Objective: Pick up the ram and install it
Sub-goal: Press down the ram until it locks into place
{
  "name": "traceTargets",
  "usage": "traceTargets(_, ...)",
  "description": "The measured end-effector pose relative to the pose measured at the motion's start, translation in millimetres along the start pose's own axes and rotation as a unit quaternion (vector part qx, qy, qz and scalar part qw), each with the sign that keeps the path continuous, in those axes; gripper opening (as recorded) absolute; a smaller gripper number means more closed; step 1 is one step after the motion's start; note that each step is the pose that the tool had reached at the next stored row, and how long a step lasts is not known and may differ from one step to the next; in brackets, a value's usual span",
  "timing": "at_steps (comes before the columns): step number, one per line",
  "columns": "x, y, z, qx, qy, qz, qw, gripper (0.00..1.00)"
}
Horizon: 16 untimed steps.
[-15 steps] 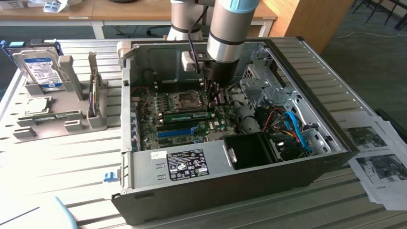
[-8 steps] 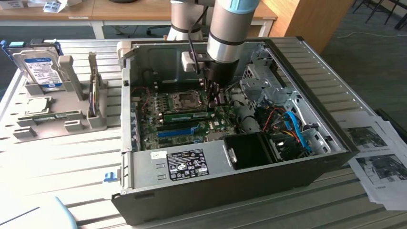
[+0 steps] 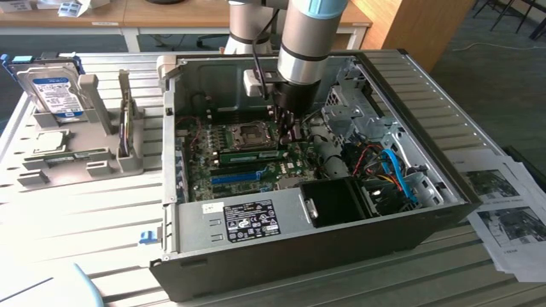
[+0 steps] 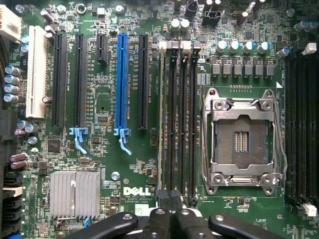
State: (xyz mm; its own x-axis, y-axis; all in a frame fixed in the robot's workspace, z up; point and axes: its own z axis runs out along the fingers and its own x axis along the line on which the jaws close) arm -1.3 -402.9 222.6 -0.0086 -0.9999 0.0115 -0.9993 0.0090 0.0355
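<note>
Green ram (image 3: pixel 252 155) stick seated on edge in motherboard (image 3: pixel 224 171) slot.

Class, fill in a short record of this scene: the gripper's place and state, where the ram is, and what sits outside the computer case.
Gripper: shut, over the memory slots
Ram: upright in a slot near the CPU socket; whether fully seated, cannot tell
Outside case: hard drive standing in grey rack

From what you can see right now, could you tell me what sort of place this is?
Probably an office or lab set up for computer assembly: an opened desktop PC case on a slatted table, a fixture holding a hard drive, and wooden desks behind.
</note>
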Motion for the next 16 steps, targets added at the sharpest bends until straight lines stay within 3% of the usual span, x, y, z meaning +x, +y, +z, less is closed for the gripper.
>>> traceTargets(7, -0.1, -0.2, -1.8, 0.0001, -0.0004, 0.0, 1.0, 0.09)
traceTargets(16, 0.2, -1.2, -16.9, 0.0, -0.0001, 0.0, 1.0, 0.09)
